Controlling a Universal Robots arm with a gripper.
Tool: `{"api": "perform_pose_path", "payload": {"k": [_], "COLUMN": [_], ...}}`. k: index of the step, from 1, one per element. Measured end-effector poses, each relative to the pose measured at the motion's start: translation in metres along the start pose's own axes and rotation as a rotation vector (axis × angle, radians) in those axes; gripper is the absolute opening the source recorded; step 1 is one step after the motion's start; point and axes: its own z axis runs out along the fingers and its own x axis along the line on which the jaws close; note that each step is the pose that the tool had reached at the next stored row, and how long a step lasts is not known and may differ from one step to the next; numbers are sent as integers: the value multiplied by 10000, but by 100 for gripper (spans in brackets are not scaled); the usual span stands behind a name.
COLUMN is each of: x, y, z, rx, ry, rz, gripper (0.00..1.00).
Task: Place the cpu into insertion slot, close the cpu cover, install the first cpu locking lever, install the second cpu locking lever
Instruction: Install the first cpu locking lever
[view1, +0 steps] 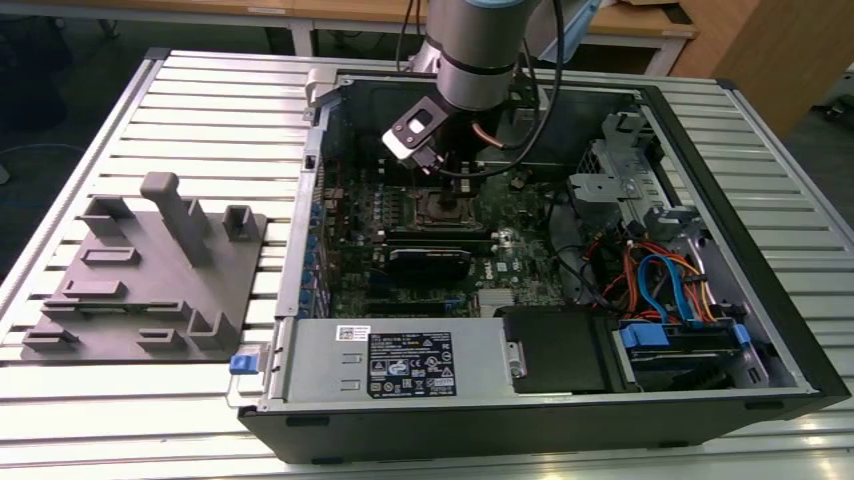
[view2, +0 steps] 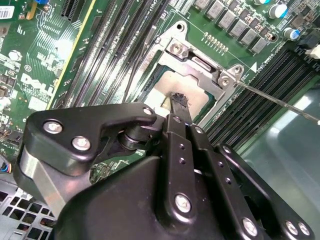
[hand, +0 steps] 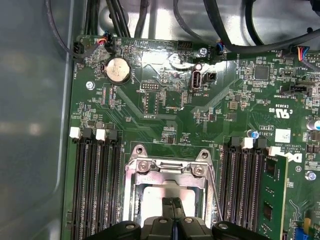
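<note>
CPU: The cpu lay flat in the insertion slot, its pale metal face showing through the square window above it.
CPU handling: Judged light, thin and rigid. The smooth face was likely slippery and the underside contacts fragile. The safest hold would be at two opposite edges, kept level.
CPU cover: The cpu cover appeared to lie down over the chip, framing it on all sides seen in both wrist views.
Locking lever: One thin wire locking lever stood out at an angle from the socket corner and looked unlatched. The other could not be made out.
Gripper: The gripper hung directly over the socket, tip at or touching the chip face. Whether it actually made contact could not be confirmed.
Fingers: The fingers were pressed together with nothing held between them.
Surroundings: Black memory slots flanked the socket on both sides of the green motherboard.
Enclosure: The board sat inside an open computer case lying on a slatted table.
</note>
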Motion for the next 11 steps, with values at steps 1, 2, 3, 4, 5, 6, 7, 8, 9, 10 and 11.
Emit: {"api": "perform_pose_path", "payload": {"k": [1, 2, 3, 4, 5, 6, 7, 8, 9, 10, 11], "x": [0, 0, 0, 0, 0, 0, 0, 0, 0, 0, 0], "y": [2, 3, 3, 3, 3, 3, 3, 3, 3, 3, 3], "z": [0, 0, 0, -1, -4, -5, -5, -8, -11, -14, -15], "rx": [0, 0, 0, 0, 0, 0, -1, 0, 2, 1, 0], "ry": [0, 0, 0, 1, 0, 0, 1, -1, -3, -2, 0], "rz": [0, 0, 0, 0, 0, 0, 0, 0, 0, 0, 0], "gripper": [11, 11, 11, 11, 11, 11, 11, 11, 11, 11, 11]}}
